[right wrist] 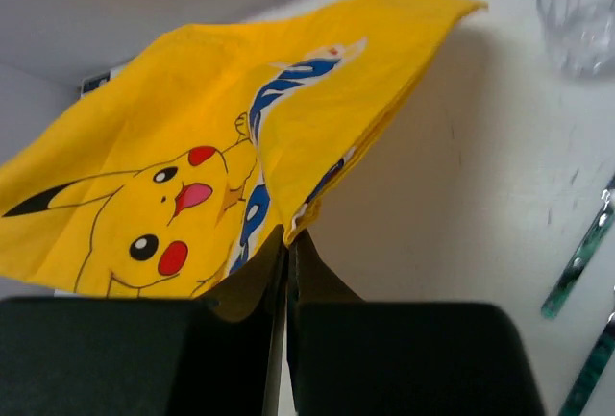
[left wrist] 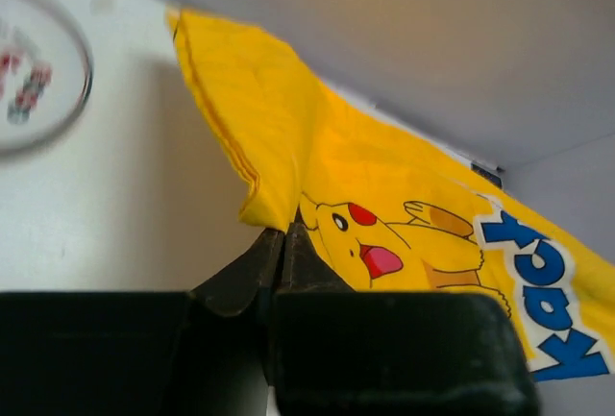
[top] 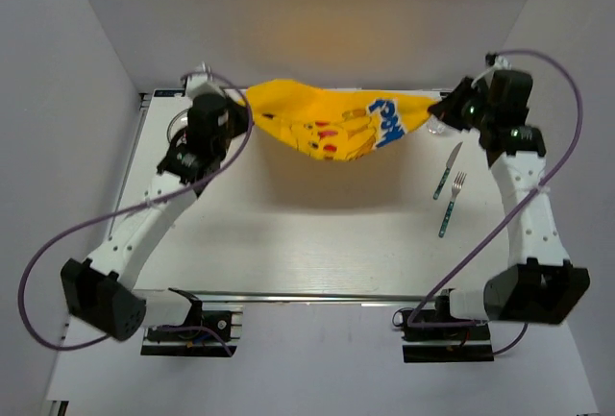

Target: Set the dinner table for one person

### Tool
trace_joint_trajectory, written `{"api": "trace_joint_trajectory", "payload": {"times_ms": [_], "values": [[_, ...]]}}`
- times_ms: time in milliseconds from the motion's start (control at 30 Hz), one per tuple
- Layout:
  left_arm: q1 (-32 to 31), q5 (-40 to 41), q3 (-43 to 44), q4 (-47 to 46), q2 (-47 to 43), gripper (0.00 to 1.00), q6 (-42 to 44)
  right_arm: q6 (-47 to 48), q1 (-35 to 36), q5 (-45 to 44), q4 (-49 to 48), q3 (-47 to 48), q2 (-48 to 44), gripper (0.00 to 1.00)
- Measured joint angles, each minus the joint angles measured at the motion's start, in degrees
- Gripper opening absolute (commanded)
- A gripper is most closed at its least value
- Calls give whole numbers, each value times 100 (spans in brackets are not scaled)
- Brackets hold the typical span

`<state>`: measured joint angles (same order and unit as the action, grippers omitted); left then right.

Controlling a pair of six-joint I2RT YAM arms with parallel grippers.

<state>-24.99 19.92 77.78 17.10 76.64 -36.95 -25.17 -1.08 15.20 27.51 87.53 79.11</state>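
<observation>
Dinner table (top: 317, 243) | cloth (top: 332, 128) sagging | plate (left wrist: 38, 61) cropped (blurred) | glass (right wrist: 581, 12) cropped

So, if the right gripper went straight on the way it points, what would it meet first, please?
The yellow cloth pinched in the right gripper; behind it, probably the grey wall, though depth is unclear.

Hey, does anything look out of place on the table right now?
The yellow cloth isn't lying flat: it sags in the air between the left gripper and right gripper, each shut on an end. The knife and fork lie aslant at the right, far from the plate at the far left.
</observation>
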Motion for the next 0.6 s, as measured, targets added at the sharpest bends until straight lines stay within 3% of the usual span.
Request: {"api": "trace_joint_trajectory", "payload": {"times_ms": [33,67,100,233,333,467,600], "values": [[-17,-4,-614,-208,-291,27,-109,-24,-9,44,-157,-608,-271,6],[-37,-7,-1185,-326,-562,88,-236,-46,-11,70,-332,-1217,-555,61],[-44,-17,-1661,-396,-782,98,-323,-114,-17,92,-420,-1731,-811,89],[-68,-31,-3377,-356,-1569,98,-968,-269,-26,22,-608,-3637,-2024,89],[-72,-15,-3991,116,-2197,98,-1207,-334,-28,-74,-570,-4201,-2702,89],[-70,44,-3740,527,-2618,98,-1259,-306,-13,-111,-699,-4033,-2636,89],[-72,-59,-2968,531,-1982,98,-1150,-232,136,-138,-804,-3563,-1628,89]]}}
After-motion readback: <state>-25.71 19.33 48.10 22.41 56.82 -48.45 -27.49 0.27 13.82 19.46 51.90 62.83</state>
